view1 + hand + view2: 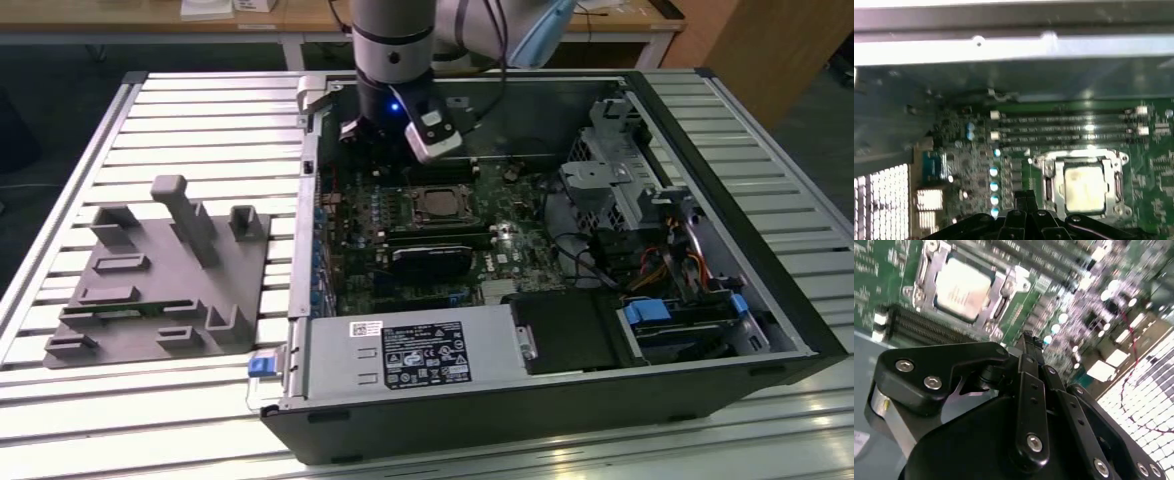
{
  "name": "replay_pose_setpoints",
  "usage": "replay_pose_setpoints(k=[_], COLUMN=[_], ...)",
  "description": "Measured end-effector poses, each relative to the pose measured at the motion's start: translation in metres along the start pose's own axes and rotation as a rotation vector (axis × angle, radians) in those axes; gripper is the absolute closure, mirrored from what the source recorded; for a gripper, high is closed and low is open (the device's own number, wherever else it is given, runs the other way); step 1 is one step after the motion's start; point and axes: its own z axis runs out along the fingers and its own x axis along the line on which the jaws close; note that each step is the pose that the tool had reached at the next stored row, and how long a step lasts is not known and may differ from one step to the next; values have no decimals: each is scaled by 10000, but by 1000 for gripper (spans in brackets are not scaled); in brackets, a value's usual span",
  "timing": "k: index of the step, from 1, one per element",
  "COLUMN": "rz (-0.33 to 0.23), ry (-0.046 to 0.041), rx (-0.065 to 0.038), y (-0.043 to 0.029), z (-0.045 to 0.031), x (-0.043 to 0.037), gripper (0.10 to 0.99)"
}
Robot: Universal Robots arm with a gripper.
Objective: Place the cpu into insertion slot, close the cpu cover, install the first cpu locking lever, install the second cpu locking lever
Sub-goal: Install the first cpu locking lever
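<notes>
Silver-grey, the cpu (1084,187) already sits in the insertion slot (414,205) near the middle of the exterior view. The cpu cover (1081,156) appears to lie flat around it, so I'd judge those two steps done. Whether either locking lever is latched I can't make out. The gripper (1024,197) hangs near the socket, its fingers pressed together on nothing.

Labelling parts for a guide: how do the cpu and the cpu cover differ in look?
The cpu is a solid, dull pale square; the cpu cover is a shiny open frame. The cpu sits inside; the cpu cover surrounds it, slightly larger. Both are square and metallic.
</notes>
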Motion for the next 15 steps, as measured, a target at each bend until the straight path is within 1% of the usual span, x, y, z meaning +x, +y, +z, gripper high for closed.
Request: replay_pose_setpoints(k=[2,5,7,8,9,11,12,15], rz=[0,0,0,0,0,-2,-1,-2], ry=[18,42,61,69,74,82,83,83], rx=[-349,-835,-1185,-1328,-1428,-1577,-1606,-1615], y=[-1,-4,-5,-6,-6,-6,-6,-5], z=[0,0,0,-1,-1,-1,-2,-10], x=[15,40,56,63,67,68,69,67], gripper=[980,980,980,980,980,980,980,980])
